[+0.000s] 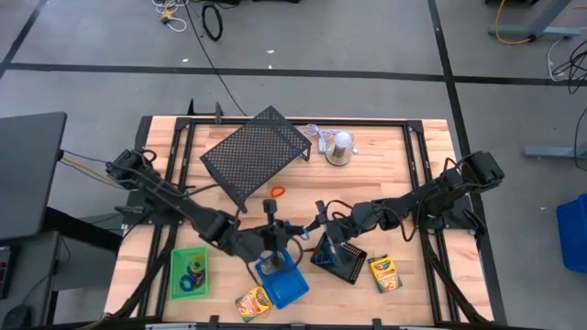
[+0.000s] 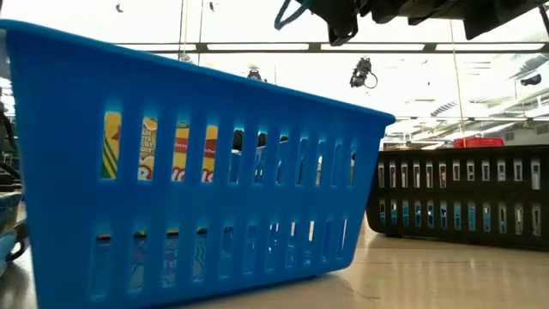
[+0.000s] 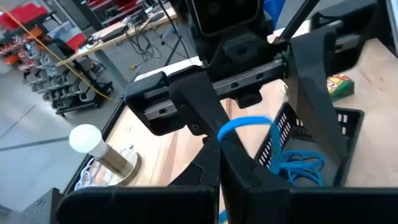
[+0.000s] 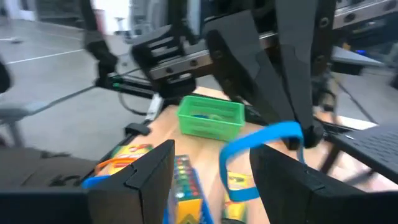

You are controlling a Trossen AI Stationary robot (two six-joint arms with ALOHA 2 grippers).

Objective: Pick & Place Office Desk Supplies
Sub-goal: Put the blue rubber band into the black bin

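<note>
**Two pincers meet over a blue elastic loop above the blue tray**

The left pincer hangs well above the blue tray, its fingers pressed together on a thin blue elastic loop. In the left wrist view the loop curves out from between the dark fingers, with the black mesh tray behind it and more blue loops lying inside that tray.

The right pincer sits just beside the left one, on the side of the blue tray toward the black mesh tray. Its fingers are spread; in the right wrist view the blue loop hangs in the gap between them without being gripped by them, and whether it touches either finger cannot be told.

The blue tray stands at the near edge of the wooden table. A crayon box lies touching the tray's corner, and a second crayon box lies beyond the black mesh tray. The green tray stands on the other side of the blue tray, holding dark and blue loops. An orange loop lies on the table farther back from the blue tray, near the large black mesh rack. Beside the rack stands a lamp with a round white bulb on a silver base.
</note>
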